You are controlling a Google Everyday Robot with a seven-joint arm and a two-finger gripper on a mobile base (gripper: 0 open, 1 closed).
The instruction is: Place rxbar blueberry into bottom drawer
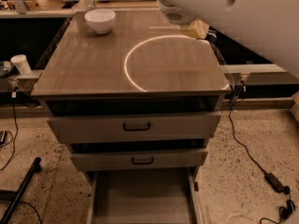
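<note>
My gripper (192,29) hangs low over the far right part of the cabinet top (93,73), under the big white arm (243,17) that fills the upper right. The rxbar blueberry is hidden; I see no dark wrapper on the top or in the drawer. The bottom drawer (142,197) is pulled out toward me, its plain flat floor bare. The two upper drawers (135,125) with black handles stand slightly ajar.
A white bowl (99,20) stands at the far left of the top. A bright ring of light (128,71) lies across the top's middle. A white cup (21,63) sits on a ledge at left. Cables (252,157) trail over the floor at right, and a black pole (18,190) lies at lower left.
</note>
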